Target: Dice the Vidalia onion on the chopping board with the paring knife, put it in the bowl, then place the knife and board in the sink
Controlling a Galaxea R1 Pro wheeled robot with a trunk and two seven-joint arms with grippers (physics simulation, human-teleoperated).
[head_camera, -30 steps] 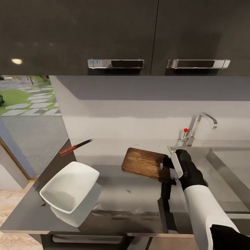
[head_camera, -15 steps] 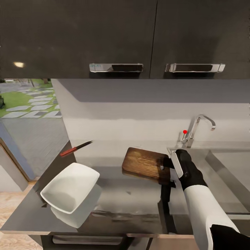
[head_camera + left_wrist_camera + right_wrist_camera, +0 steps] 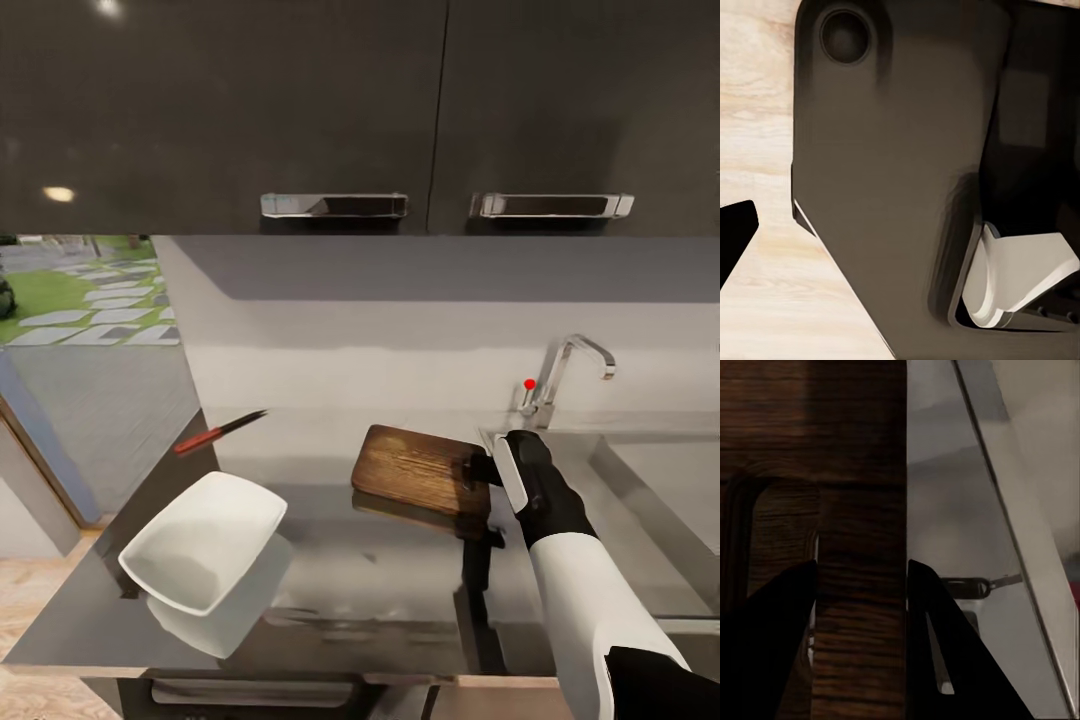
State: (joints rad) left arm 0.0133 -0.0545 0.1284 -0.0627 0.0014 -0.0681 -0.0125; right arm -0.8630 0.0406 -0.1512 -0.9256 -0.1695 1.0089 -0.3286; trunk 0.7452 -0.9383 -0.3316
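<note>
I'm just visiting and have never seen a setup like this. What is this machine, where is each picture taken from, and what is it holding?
This is a simulated two-armed robot in a kitchen, steered by a person. The big picture comes from a camera on its head, looking down over a grey countertop. The other two come from cameras near each wrist, looking along the gripper fingers.

On the countertop lie a white bowl and a paring knife with a red handle. To the right is the sink with its tap.

The right gripper is closed on the edge of the wooden chopping board, near its handle slot; the right wrist picture shows the dark fingers on either side of the board. The board seems tilted, raised on the gripped side.

The left wrist picture shows wooden floor and dark furniture.
</note>
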